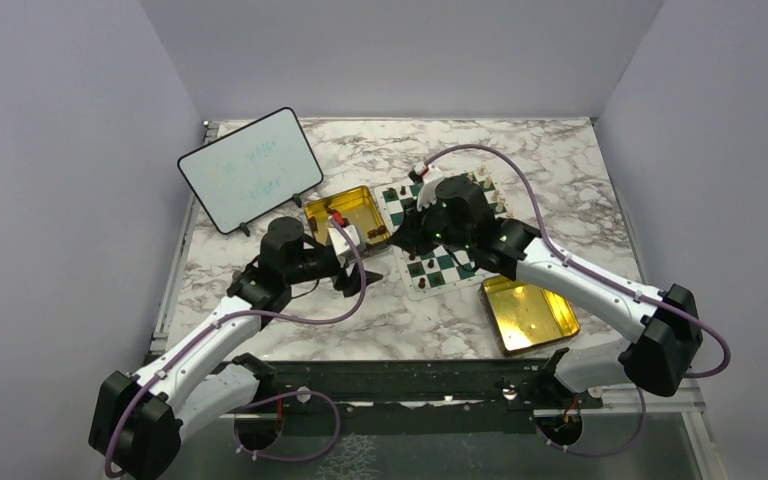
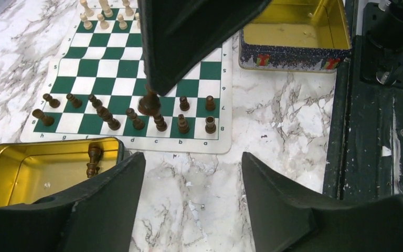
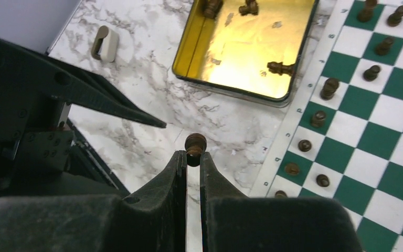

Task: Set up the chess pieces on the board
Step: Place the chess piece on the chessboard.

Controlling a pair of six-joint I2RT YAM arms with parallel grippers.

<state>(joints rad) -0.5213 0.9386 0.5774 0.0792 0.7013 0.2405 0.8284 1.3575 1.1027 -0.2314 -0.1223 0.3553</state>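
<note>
My right gripper (image 3: 191,157) is shut on a dark brown chess piece (image 3: 195,148), held by its top near the board's (image 3: 378,105) dark-piece edge. The left wrist view shows that same piece (image 2: 149,102) hanging under the right fingers (image 2: 189,42), above two rows of dark pieces (image 2: 110,113). Cream pieces (image 2: 105,10) stand at the board's (image 2: 136,68) far side. My left gripper (image 2: 191,173) is open over bare marble just off the board's edge, with nothing between its fingers. Both grippers hover close together at the board's (image 1: 440,265) left side.
A gold tin (image 2: 31,168) holding a dark piece (image 2: 93,159) sits beside my left finger. A second gold tin (image 1: 528,313) lies near the right arm. A whiteboard (image 1: 250,170) stands at the back left. A small white object (image 3: 105,42) lies on the marble.
</note>
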